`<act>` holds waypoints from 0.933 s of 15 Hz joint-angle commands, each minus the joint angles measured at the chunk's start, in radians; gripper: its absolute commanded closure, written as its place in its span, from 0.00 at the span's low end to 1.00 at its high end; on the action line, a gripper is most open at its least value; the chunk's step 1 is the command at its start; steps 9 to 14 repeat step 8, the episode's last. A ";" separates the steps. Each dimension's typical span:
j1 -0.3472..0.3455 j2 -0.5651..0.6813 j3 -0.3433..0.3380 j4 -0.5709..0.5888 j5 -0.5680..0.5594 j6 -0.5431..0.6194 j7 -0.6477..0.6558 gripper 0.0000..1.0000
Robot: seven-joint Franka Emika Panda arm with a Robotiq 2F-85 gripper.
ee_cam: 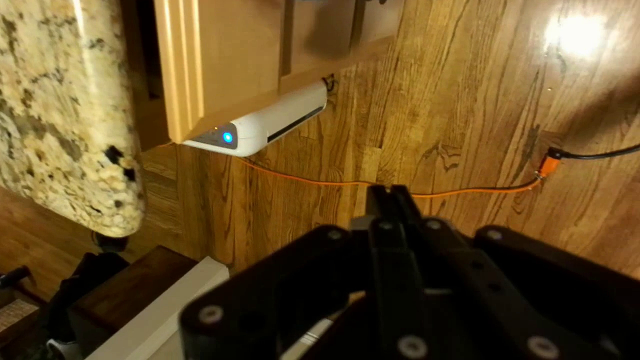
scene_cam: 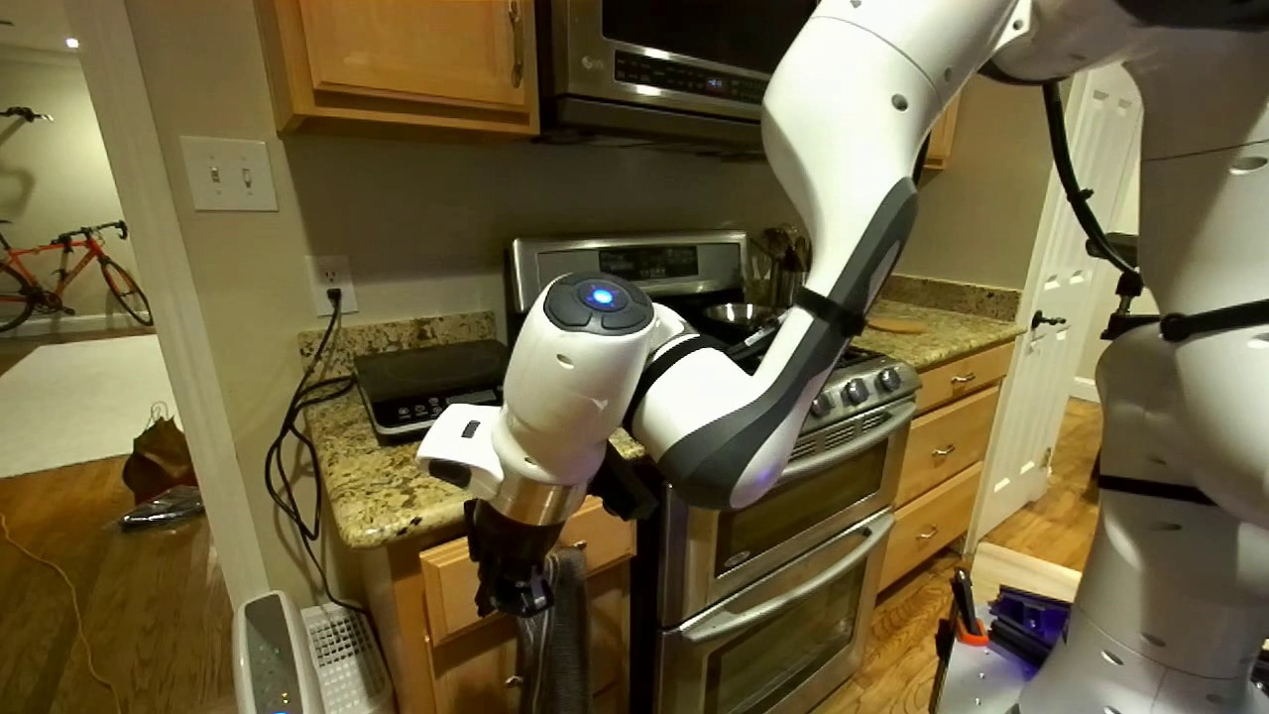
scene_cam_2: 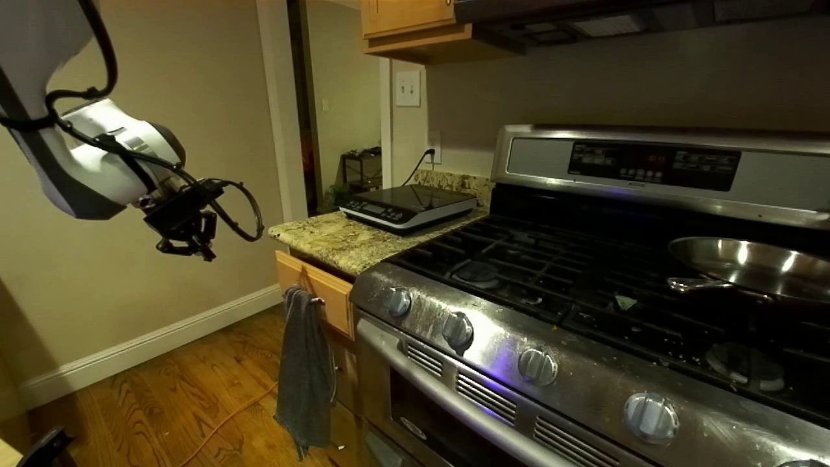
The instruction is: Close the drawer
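Note:
The drawer (scene_cam: 456,595) is the wooden one under the counter's corner, left of the oven. It stands partly open: in the wrist view, a dark gap shows between the drawer front (ee_cam: 235,55) and the granite edge. In an exterior view, the drawer front (scene_cam_2: 334,305) sticks out below the counter. A dark grey towel (scene_cam_2: 305,376) hangs at its handle; it also shows in an exterior view (scene_cam: 563,635). My gripper (ee_cam: 389,190) is shut with nothing between its fingertips. The gripper (scene_cam_2: 188,250) is in the air in front of the drawer, apart from it.
The granite counter (ee_cam: 65,115) holds a black induction cooktop (scene_cam_2: 408,204). The steel oven (scene_cam: 783,555) stands beside the drawer, with a pan (scene_cam_2: 765,266) on the stove. A white appliance (ee_cam: 255,132) stands on the floor beside the cabinet. An orange cord (ee_cam: 320,183) crosses the floor.

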 commanded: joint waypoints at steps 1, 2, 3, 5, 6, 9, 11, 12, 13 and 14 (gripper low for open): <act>-0.021 -0.124 0.069 -0.100 0.192 -0.054 -0.104 0.65; -0.015 -0.145 0.078 -0.110 0.235 -0.071 -0.124 0.58; -0.008 -0.166 0.085 -0.115 0.266 -0.097 -0.135 0.52; 0.002 -0.097 0.073 -0.063 0.237 -0.073 -0.107 0.39; 0.005 -0.110 0.077 -0.064 0.244 -0.080 -0.110 0.57; 0.005 -0.103 0.076 -0.063 0.244 -0.079 -0.110 0.45; 0.005 -0.103 0.076 -0.063 0.244 -0.079 -0.110 0.45; 0.005 -0.103 0.076 -0.063 0.244 -0.079 -0.110 0.45; 0.005 -0.103 0.076 -0.063 0.244 -0.079 -0.110 0.45; 0.005 -0.103 0.076 -0.063 0.244 -0.079 -0.110 0.45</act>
